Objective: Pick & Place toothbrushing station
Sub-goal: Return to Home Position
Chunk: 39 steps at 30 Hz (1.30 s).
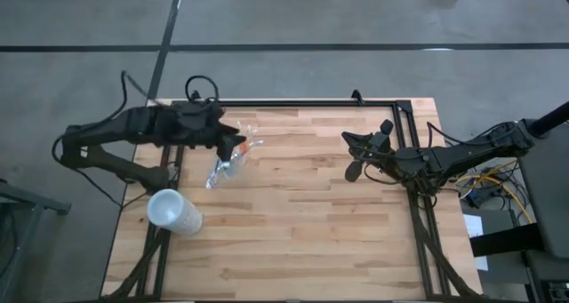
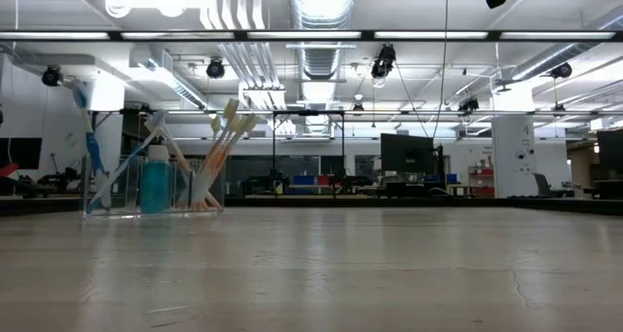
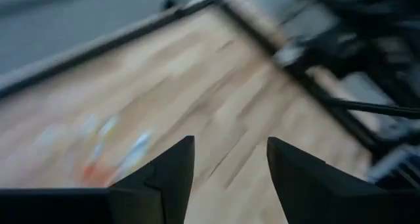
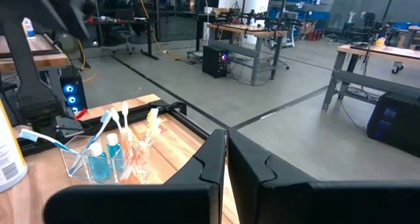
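On the wooden worktop (image 1: 311,223), the clear holder (image 2: 122,203) stands back left with toothbrushes (image 2: 226,142) and a blue tube (image 2: 154,181) inside (any print too small to read), the left gripper (image 3: 230,148) close by, part open and empty, and the right gripper (image 4: 226,152) well apart, closed on nothing.

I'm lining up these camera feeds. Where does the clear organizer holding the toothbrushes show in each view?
High view: clear organizer left of centre, toward the table's far edge.
Low view: far left, standing on the table.
Left wrist view: probably the coloured streaks beyond the open left claw; not certain.
Right wrist view: on the table, beyond the shut right claw.
Shared landmark: the wooden table.
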Available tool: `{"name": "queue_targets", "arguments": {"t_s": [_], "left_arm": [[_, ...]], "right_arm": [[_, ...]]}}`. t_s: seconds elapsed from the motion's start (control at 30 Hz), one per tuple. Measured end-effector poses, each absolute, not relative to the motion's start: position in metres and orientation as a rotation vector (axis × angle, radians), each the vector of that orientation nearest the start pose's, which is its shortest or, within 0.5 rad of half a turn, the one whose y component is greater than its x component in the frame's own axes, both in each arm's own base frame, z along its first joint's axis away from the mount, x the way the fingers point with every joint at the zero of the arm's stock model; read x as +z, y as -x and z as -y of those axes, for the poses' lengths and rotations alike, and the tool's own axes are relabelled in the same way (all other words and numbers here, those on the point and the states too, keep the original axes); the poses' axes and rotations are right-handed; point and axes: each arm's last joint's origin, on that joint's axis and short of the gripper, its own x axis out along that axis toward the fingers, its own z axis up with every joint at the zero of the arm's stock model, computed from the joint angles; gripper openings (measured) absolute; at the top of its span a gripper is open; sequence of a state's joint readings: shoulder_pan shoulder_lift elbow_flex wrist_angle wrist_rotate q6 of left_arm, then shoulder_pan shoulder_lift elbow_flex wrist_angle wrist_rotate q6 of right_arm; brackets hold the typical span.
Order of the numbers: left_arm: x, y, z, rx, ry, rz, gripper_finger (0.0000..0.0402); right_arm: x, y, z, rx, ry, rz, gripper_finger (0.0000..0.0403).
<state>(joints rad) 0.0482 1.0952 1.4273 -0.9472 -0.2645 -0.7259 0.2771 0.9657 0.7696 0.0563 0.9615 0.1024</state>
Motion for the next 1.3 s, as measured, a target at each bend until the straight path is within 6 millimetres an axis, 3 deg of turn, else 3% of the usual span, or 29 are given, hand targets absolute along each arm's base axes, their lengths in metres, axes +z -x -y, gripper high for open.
{"name": "queue_targets", "arguments": {"t_s": [0.17, 0.33, 0.5, 0.67, 0.8, 1.13, 1.3], "left_arm": [[0.428, -0.193, 0.007, 0.366, 0.418, -0.331, 0.0195], [0.41, -0.188, 0.022, 0.313, 0.234, -0.231, 0.0195], [0.382, -0.17, 0.015, 0.296, 0.176, -0.031, 0.0195], [0.34, -0.144, 0.005, 0.232, 0.127, 0.108, 0.0195], [0.324, -0.127, -0.003, 0.15, 0.15, 0.178, 0.0195], [0.266, -0.117, -0.013, 0.302, 0.199, 0.172, 0.0195], [0.241, -0.109, -0.014, 0.334, 0.192, 0.254, 0.0195]], "right_arm": [[0.32, -0.204, -0.033, -0.688, -0.016, -0.081, 0.0013], [0.32, -0.204, -0.033, -0.688, -0.016, -0.08, 0.0013], [0.32, -0.204, -0.033, -0.688, -0.017, -0.081, 0.0013], [0.32, -0.204, -0.033, -0.689, -0.017, -0.08, 0.0013], [0.32, -0.204, -0.033, -0.688, -0.017, -0.08, 0.0013], [0.32, -0.204, -0.033, -0.689, -0.017, -0.08, 0.0013], [0.32, -0.204, -0.033, -0.688, -0.016, -0.081, 0.0013]]}}
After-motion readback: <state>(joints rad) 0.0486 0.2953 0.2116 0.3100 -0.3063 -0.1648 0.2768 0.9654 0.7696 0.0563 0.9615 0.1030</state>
